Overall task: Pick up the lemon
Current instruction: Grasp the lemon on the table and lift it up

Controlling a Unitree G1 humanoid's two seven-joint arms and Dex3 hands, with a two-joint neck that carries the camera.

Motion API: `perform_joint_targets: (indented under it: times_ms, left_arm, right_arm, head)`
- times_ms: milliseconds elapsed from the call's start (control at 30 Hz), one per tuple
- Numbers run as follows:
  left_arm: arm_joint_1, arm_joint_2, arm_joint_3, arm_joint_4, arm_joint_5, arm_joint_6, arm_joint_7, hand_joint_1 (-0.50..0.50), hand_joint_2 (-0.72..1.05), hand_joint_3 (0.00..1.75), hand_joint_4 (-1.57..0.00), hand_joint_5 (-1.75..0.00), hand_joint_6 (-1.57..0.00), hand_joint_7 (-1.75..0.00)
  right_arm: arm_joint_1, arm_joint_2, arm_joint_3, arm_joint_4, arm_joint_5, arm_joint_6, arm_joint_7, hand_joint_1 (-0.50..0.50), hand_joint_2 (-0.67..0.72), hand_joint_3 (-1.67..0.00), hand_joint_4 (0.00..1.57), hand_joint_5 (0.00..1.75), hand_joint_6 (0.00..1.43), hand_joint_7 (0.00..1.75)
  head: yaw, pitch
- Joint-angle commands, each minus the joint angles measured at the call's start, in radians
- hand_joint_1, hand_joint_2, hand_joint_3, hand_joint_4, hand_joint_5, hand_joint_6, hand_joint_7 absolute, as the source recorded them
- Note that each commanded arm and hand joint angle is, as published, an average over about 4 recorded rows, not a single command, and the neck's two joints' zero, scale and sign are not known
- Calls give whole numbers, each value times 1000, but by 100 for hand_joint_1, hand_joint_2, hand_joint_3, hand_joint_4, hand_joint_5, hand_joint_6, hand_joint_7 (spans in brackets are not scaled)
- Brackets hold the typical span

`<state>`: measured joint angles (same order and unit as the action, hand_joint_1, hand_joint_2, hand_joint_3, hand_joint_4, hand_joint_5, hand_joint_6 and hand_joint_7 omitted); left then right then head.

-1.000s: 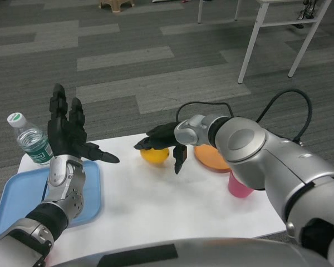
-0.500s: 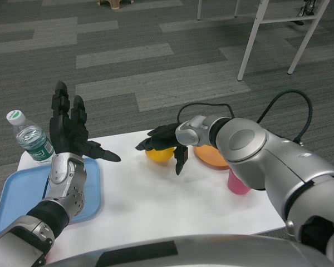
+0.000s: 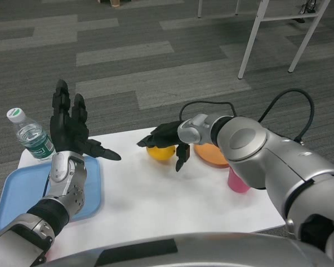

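Right robot hand (image 3: 166,139) draped over lemon (image 3: 161,152), fingers curled round top, thumb hanging beside; lemon under palm, barely shifted since a second ago, seemingly on desk (image 3: 156,194). Grasp closing, lift pending. Left robot hand (image 3: 72,129) spread, raised above blue tray (image 3: 16,194).

So the right robot hand (image 3: 166,139) is sitting over the lemon (image 3: 161,152) on the white table (image 3: 172,200), fingers draping across its top and one hanging down beside it. The left robot hand (image 3: 72,129) is hovering spread above the blue tray (image 3: 22,192). A water bottle (image 3: 32,137) is standing behind the tray, and an orange plate (image 3: 210,156) and pink cup (image 3: 237,182) are sitting right of the lemon
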<state>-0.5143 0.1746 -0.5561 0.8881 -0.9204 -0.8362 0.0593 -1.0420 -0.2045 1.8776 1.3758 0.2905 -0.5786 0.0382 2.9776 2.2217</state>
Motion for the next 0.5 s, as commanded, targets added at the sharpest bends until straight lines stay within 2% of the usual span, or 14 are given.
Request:
perform_joint_targets:
  times_ms: [33,100,267,500]
  left_arm:
    - [-17,11,1,-1,0,7,-2,-50,-64,9,0,0,0,0]
    - [-17,11,1,-1,0,7,-2,-50,-64,9,0,0,0,0]
    - [-17,12,1,-1,0,8,-2,-50,-64,9,0,0,0,0]
    - [-17,11,1,0,0,8,-1,-50,-64,9,0,0,0,0]
  right_arm:
    - [23,-11,-3,22,-2,3,8,-46,-54,-58,0,32,0,0]
    - [27,-13,-6,27,-2,3,8,-46,-54,-61,0,41,0,0]
    - [31,-15,-8,32,-3,4,8,-46,-54,-85,0,87,0,0]
    - [34,-18,-7,37,-4,6,8,-42,-54,-109,0,114,0,0]
  head:
    - [-2,-1]
    - [-3,-1]
    - [-5,-1]
    - [-6,-1]
